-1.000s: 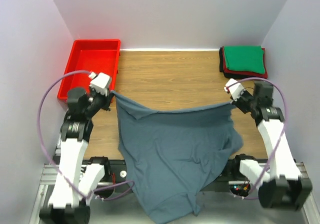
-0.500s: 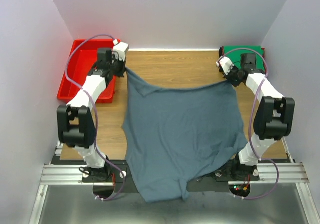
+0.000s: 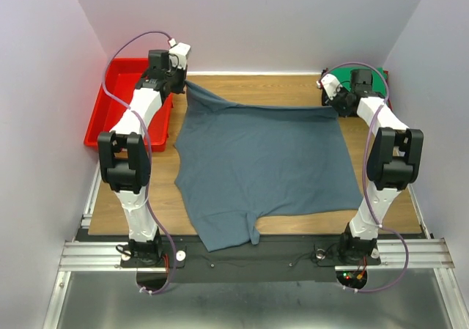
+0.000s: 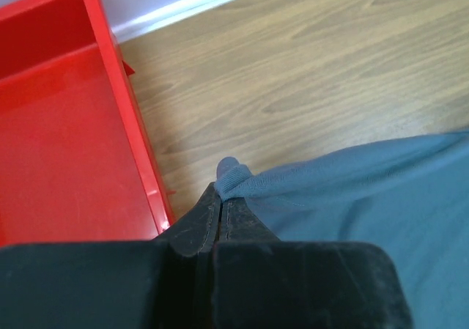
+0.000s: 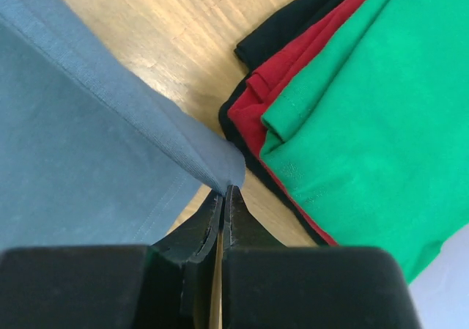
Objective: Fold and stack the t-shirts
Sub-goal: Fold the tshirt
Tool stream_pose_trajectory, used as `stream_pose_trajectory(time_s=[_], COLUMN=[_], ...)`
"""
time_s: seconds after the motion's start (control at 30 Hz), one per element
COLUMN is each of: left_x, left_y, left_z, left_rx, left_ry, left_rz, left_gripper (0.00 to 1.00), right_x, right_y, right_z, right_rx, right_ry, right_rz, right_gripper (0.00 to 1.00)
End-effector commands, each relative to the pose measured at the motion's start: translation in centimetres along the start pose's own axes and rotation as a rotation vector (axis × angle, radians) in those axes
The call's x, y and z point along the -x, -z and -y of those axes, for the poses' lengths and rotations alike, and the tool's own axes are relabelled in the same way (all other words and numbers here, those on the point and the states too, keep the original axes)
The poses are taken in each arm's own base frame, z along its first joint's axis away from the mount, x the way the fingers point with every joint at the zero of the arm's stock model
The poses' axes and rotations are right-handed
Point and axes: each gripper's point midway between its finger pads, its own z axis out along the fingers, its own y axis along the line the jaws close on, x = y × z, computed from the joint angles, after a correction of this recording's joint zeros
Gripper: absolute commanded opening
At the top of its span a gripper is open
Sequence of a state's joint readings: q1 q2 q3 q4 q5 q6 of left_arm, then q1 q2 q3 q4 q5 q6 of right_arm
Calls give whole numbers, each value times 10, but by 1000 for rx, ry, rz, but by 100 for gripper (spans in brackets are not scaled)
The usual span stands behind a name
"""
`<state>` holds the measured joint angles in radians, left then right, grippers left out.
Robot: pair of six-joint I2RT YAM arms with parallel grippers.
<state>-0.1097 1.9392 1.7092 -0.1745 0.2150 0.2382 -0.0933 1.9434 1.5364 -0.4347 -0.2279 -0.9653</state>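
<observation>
The slate blue-grey t-shirt point(image 3: 260, 164) lies spread over the wooden table, its near part reaching the front edge. My left gripper point(image 3: 183, 83) is shut on its far left corner point(image 4: 236, 179), beside the red tray. My right gripper point(image 3: 333, 100) is shut on its far right corner point(image 5: 223, 169). A folded stack sits at the far right corner of the table: a green t-shirt point(image 3: 357, 86) on top, also in the right wrist view point(image 5: 366, 116), over a red t-shirt point(image 5: 253, 105) and a black t-shirt point(image 5: 289, 21).
A red plastic tray point(image 3: 121, 116) stands at the far left, its rim close to my left fingers point(image 4: 143, 160). The table point(image 3: 256, 91) is walled by white panels at the back and sides. Both arms stretch out along the table's sides.
Both grippers have carried the blue-grey shirt's corners further back and lower. The shirt has slid up off the front edge and now lies mostly flat on the table.
</observation>
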Motion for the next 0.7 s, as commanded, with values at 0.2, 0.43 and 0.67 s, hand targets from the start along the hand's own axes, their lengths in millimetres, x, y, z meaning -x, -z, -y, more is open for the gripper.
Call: stream_pose_trajectory(time_s=[0.2,0.43,0.67], left_x=[-4,-64,-118], left_y=[80,123,153], left_z=[20,55,92], left_rx=[-70,-150,-232], left_ry=[-67,-31,80], left_rz=[-40,-181,-330], left_gripper=[0,0,0], right_x=[4,-10,-29], right_y=[52,58,49], right_z=[13,-3,-14], right_rx=[-96,-61,-18], right_ry=[43,54,79], right_rz=[2,-43,-88], right_gripper=[0,1,0])
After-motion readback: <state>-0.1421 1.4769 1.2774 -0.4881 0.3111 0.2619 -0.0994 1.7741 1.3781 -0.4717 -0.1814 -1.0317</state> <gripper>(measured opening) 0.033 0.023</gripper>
